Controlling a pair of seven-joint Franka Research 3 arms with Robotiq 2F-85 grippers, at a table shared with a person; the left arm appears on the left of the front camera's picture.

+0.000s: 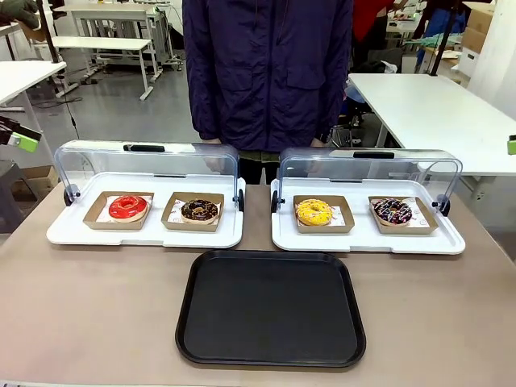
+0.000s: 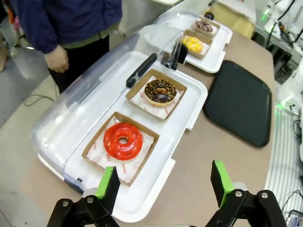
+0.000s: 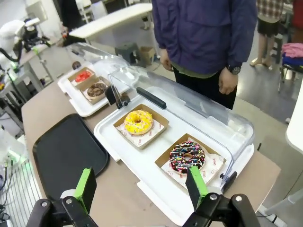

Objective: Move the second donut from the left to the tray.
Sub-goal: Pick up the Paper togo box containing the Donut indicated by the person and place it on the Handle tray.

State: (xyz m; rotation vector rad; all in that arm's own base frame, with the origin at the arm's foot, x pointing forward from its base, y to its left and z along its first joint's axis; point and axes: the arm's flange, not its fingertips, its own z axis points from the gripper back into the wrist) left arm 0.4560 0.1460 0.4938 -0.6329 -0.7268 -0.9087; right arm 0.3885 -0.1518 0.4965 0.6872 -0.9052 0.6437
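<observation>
My left gripper (image 2: 165, 183): fingers apart, holding nothing, off to the left of the black tray (image 1: 270, 310). My right gripper (image 3: 141, 185): fingers also spread, empty, off to that tray's right. The chocolate donut (image 1: 199, 210) sits in its cardboard holder (image 1: 172, 220) on the white tray (image 1: 145, 235), just beyond the black tray's far-left corner, with the lid (image 1: 145, 161) up.

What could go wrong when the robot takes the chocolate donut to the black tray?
The red donut sits close beside the chocolate donut, so the open left gripper might take the wrong one. The raised clear lid stands just behind it; the fingers could strike it.
</observation>
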